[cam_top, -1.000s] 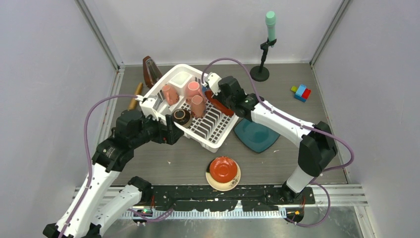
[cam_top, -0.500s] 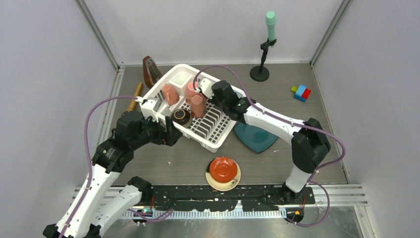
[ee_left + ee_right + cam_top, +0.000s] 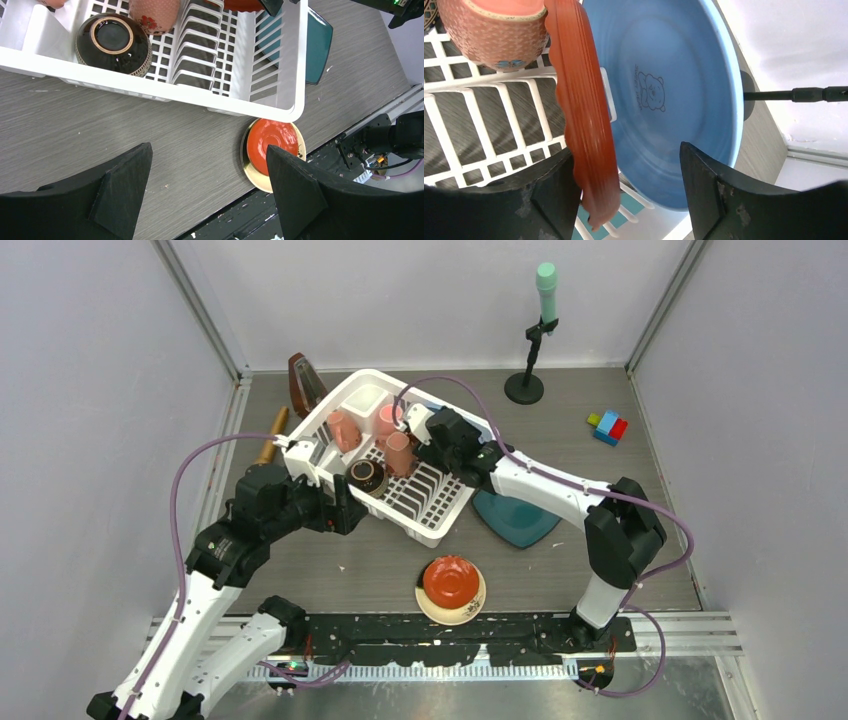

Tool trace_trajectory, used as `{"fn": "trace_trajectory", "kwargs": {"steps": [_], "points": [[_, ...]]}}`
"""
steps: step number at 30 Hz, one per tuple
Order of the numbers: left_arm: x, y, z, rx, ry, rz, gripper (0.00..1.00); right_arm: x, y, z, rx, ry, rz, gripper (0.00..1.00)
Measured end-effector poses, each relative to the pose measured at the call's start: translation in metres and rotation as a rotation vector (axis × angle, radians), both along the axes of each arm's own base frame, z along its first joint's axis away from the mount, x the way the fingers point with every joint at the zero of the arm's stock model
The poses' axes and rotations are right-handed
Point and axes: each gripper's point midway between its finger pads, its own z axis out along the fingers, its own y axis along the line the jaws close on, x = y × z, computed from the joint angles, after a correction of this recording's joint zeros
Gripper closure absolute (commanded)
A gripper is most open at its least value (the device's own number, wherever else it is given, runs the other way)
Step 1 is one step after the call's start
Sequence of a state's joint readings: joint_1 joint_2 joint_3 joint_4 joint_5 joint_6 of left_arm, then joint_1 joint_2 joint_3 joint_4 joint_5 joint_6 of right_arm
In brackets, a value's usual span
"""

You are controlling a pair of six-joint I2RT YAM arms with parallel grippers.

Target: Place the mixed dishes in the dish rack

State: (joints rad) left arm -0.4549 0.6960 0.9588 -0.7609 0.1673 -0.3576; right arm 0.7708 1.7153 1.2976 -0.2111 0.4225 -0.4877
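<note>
The white dish rack (image 3: pixel 432 530) holds three pink mugs (image 3: pixel 343 430), an upturned brown bowl (image 3: pixel 366 476) and a light blue plate (image 3: pixel 674 100) standing on edge. A red scalloped plate (image 3: pixel 584 115) stands beside the blue one, blurred, against the left finger of my open right gripper (image 3: pixel 624 170). My left gripper (image 3: pixel 210 170) hangs open over bare table in front of the rack (image 3: pixel 200 97), holding nothing. A red saucer (image 3: pixel 450 580) lies on a cream saucer (image 3: pixel 440 612) near the front edge. The dark teal plate (image 3: pixel 515 517) lies right of the rack.
A brown metronome (image 3: pixel 303 380) stands behind the rack's left corner and a wooden stick (image 3: pixel 272 435) lies left of it. A microphone stand (image 3: pixel 524 387) is at the back. Coloured toy blocks (image 3: pixel 608 427) sit at the far right.
My right gripper lowered the red plate into the rack, beside the blue plate, and its jaws have spread apart. The left arm has not moved.
</note>
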Motion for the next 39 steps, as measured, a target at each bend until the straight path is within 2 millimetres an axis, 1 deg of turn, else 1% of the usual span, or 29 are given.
{"fn": "trace_trajectory", "kwargs": {"steps": [3,5,7,11,21,23,24,26,28,32,35,39], "points": [[0.000,0.000,0.000,0.000,0.000,0.000,0.13,0.000,0.000,0.002,0.021,0.001,-0.021,0.24],[0.000,0.000,0.000,0.000,0.000,0.000,0.13,0.001,0.000,0.005,0.039,-0.003,-0.040,0.25],[0.000,0.000,0.000,0.000,0.000,0.000,0.13,0.004,0.000,0.012,0.060,-0.014,-0.064,0.25],[-0.002,0.001,-0.001,0.002,0.004,0.000,0.13,0.008,-0.001,0.025,0.092,-0.039,-0.106,0.23],[-0.006,0.003,0.000,0.000,0.002,0.000,0.13,0.012,-0.022,0.032,0.047,-0.086,-0.215,0.21],[-0.006,0.003,0.000,-0.001,0.001,0.000,0.13,0.014,-0.026,0.036,0.041,-0.101,-0.237,0.22],[-0.006,0.003,0.001,-0.002,0.000,0.000,0.13,0.015,-0.028,0.038,0.042,-0.105,-0.246,0.25],[-0.006,0.003,0.001,-0.004,-0.001,0.001,0.13,0.014,-0.031,0.039,0.044,-0.101,-0.250,0.28],[-0.006,0.003,0.001,-0.005,0.000,0.002,0.13,0.011,-0.033,0.041,0.056,-0.089,-0.253,0.28],[-0.007,0.003,0.001,-0.006,0.001,0.002,0.13,0.004,-0.036,0.051,0.092,-0.078,-0.258,0.22],[-0.007,0.003,0.001,-0.008,0.002,0.003,0.13,0.006,-0.037,0.059,0.102,-0.096,-0.270,0.17],[-0.007,0.002,0.001,-0.010,0.007,-0.001,0.13,0.010,-0.040,0.063,0.096,-0.103,-0.284,0.16]]}}
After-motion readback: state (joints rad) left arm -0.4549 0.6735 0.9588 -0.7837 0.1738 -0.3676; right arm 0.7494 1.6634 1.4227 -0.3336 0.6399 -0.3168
